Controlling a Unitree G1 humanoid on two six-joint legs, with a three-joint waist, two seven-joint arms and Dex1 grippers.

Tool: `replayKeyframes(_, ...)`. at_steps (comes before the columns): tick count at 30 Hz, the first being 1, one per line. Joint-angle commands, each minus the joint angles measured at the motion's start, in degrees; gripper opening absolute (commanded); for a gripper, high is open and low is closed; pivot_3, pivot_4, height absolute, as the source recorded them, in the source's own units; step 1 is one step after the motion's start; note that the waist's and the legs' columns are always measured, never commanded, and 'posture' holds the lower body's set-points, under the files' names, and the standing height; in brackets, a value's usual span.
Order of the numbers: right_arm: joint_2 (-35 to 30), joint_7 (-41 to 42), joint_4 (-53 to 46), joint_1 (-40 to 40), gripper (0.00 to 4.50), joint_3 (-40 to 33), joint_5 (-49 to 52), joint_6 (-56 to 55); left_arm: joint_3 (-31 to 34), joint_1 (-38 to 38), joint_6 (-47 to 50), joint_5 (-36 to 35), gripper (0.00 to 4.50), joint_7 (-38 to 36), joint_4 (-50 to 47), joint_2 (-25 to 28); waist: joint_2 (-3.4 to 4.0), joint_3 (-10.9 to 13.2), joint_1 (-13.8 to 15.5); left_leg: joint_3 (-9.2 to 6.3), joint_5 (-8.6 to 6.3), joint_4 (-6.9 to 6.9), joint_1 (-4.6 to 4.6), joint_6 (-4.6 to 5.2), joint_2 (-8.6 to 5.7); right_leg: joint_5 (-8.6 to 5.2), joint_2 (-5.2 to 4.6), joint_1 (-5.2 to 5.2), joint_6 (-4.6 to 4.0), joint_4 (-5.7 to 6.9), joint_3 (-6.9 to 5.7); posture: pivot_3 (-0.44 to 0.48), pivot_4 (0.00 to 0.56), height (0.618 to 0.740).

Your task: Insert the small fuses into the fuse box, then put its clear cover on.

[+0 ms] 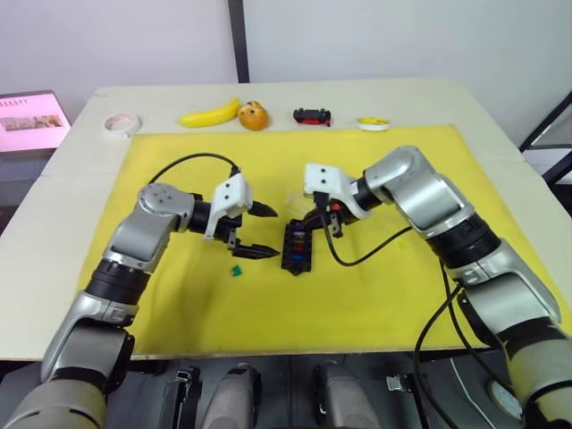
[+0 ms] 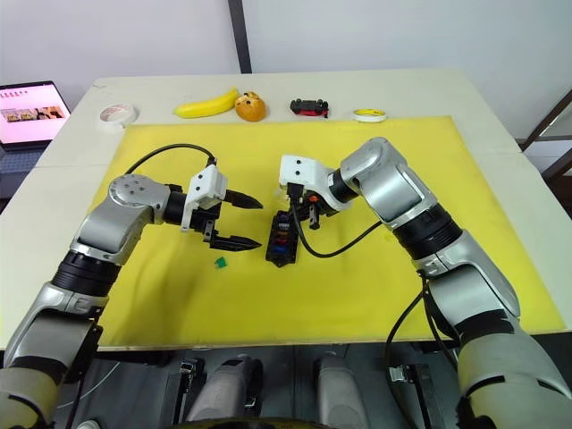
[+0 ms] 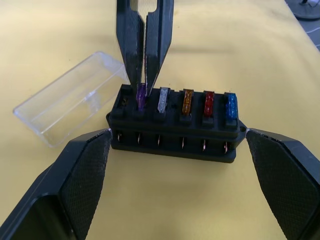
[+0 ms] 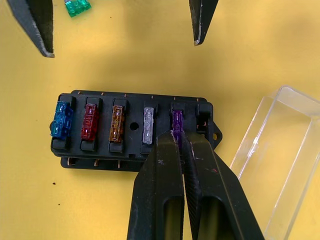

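The black fuse box (image 1: 294, 249) lies mid-mat, with blue, red, orange and grey small fuses (image 4: 117, 122) seated in one row. My right gripper (image 4: 179, 137) is shut on a purple fuse (image 4: 176, 121) that stands in the next-to-end slot of that row. My left gripper (image 1: 273, 232) is open just to the left of the box, its fingers (image 3: 80, 175) pointing toward the box without touching it. A loose green fuse (image 1: 237, 270) lies on the mat near the left gripper. The clear cover (image 3: 70, 105) lies open side up beside the purple-fuse end of the box.
The yellow mat (image 1: 402, 295) covers most of the table. Along the far edge lie a tape roll (image 1: 121, 123), a banana (image 1: 210, 114), an orange (image 1: 253, 116), a black-and-red toy car (image 1: 312, 115) and a yellow-rimmed roll (image 1: 374, 123). A laptop (image 1: 31, 116) sits far left.
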Motion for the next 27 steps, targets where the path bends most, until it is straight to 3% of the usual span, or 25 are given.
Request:
replayKeyframes(1, 0.1, 0.3, -0.8, -1.8, 2.03, -0.4, -0.3, 1.1, 0.4, -0.1, -0.2, -0.3, 4.5, 0.2, -1.7, 0.2, 0.0, 0.0, 0.1, 0.0, 0.0, 0.0, 0.0, 0.0, 0.0, 0.0, -0.01, 0.0, 0.0, 0.0, 0.0, 0.0, 0.15, 0.74)
replayKeyframes(4, 0.5, 0.3, -1.2, -2.4, 3.46, -1.7, 0.8, 3.0, 0.4, -0.1, -0.1, -0.3, 4.5, 0.3, -1.7, 0.2, 0.0, 0.0, 0.0, 0.0, 0.01, 0.0, 0.0, -0.02, -0.01, 0.0, -0.02, 0.0, 0.0, 0.0, 0.0, 0.0, 0.15, 0.74)
replayKeyframes(18, -0.8, -0.6, -4.8, -2.5, 3.46, -7.0, 5.7, 7.9, 0.4, -0.2, -0.4, -0.3, 4.5, 0.1, -1.3, 0.2, 0.0, 0.0, 0.0, 0.0, 0.0, -0.01, 0.0, 0.0, 0.0, 0.0, -0.01, 0.0, 0.0, 0.0, 0.0, 0.0, 0.15, 0.74)
replayKeyframes(27, -1.8, -7.9, -16.2, 10.8, 3.46, -17.5, 12.2, 7.5, 0.8, 0.0, 0.0, -0.7, 4.5, -0.2, -1.6, 0.7, -0.01, 0.0, 0.2, 0.0, -0.03, -0.01, 0.0, 0.06, -0.01, 0.0, -0.04, 0.03, 0.0, -0.01, 0.0, 0.0, 0.15, 0.74)
